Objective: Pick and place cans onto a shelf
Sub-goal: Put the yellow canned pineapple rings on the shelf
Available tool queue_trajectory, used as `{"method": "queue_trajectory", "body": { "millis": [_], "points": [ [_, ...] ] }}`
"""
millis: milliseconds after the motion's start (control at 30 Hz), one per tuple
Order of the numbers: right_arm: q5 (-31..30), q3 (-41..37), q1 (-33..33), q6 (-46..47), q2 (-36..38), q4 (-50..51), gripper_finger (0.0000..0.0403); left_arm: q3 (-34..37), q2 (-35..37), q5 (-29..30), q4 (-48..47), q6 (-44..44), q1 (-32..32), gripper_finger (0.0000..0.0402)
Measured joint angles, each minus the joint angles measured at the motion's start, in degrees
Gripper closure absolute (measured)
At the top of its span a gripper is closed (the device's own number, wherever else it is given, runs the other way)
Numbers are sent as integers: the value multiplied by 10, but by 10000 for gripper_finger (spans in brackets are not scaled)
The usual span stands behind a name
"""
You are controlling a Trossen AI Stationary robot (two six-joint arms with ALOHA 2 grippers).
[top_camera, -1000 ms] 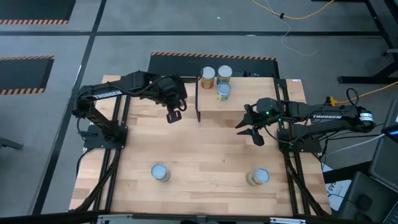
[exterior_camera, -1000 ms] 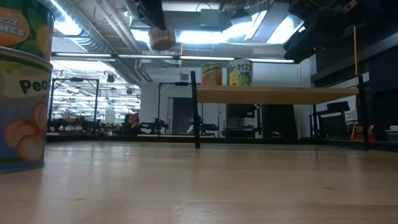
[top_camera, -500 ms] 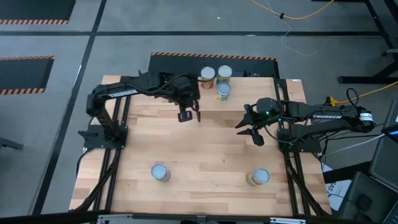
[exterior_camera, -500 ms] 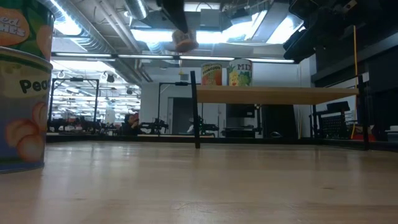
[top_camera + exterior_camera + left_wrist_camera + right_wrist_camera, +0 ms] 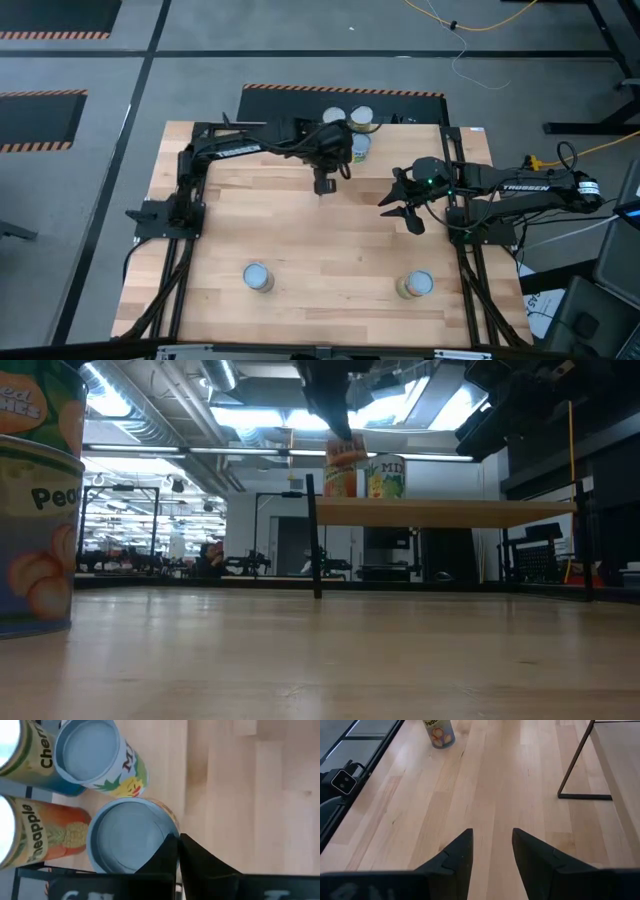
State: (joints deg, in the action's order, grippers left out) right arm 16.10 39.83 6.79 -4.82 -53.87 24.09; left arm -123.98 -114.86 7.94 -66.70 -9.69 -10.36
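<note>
Shelf [image 5: 440, 512] with three cans [image 5: 95, 750]; left jaws clamping a fourth, right jaws apart.

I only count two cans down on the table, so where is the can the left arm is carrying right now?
In the high view the left pincer is over the shelf's left end, holding the can right beside the three cans already standing there.

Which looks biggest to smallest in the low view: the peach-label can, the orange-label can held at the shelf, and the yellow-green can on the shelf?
1. Peach-label can: largest by far, but it stands right at the camera, so nearness exaggerates it.
2. and 3. Orange-label can and yellow-green can: they look alike, so no ranking.
</note>
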Motion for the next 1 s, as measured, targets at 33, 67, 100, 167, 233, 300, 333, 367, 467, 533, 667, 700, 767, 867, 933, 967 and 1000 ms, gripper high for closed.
{"method": "queue_trajectory", "body": {
  "millis": [33, 67, 100, 167, 233, 300, 333, 367, 467, 533, 667, 700, 767, 867, 933, 967, 1000],
  "points": [
    [0, 0, 0, 0, 0, 0, 262, 0, -4, 0, 0, 0, -3, 401],
    [0, 0, 0, 0, 0, 0, 262, 0, -9, 0, -2, 0, -7, 401],
    [0, 0, 0, 0, 0, 0, 262, 0, -12, 1, -2, 0, -10, 401],
    [0, 0, 0, 0, 0, 0, 262, 0, -21, 1, -1, 0, -17, 401],
    [0, 0, 0, -1, 0, 0, 262, 0, -24, 1, -2, 0, -25, 401],
    [0, 0, 0, -1, 0, -1, 262, 0, -23, 1, 1, 0, -31, 401],
    [0, 0, 0, -1, 0, 0, 262, 0, -22, 0, 4, 0, -34, 401],
    [0, 0, 0, -1, 0, 0, 262, 0, -22, 0, 6, 1, -37, 401],
    [0, 0, 0, -1, 0, -1, 262, 0, -22, -1, 5, 14, -44, 401],
    [0, 0, 0, -1, 0, -1, 262, 0, -22, -4, 5, 21, -47, 401],
    [0, 0, 0, -1, 0, -1, 262, -1, -28, -26, 11, 21, -48, 401],
    [0, 0, 0, -1, 0, -1, 262, 0, -31, -30, 13, 21, -48, 401],
    [0, 0, 0, -1, 0, -1, 262, 1, -37, -32, 8, 26, -47, 401],
    [0, 0, 0, -1, 0, 0, 262, 0, -49, -31, 10, 30, -44, 401],
    [0, 0, 0, -1, 0, 0, 262, 1, -58, -31, 3, 30, -45, 401],
    [0, 0, 0, -1, 0, 1, 262, 1, -60, -31, 11, 30, -45, 401],
    [0, 0, 0, -1, 0, 1, 262, 1, -62, -31, 7, 31, -45, 401]
  ]
}}
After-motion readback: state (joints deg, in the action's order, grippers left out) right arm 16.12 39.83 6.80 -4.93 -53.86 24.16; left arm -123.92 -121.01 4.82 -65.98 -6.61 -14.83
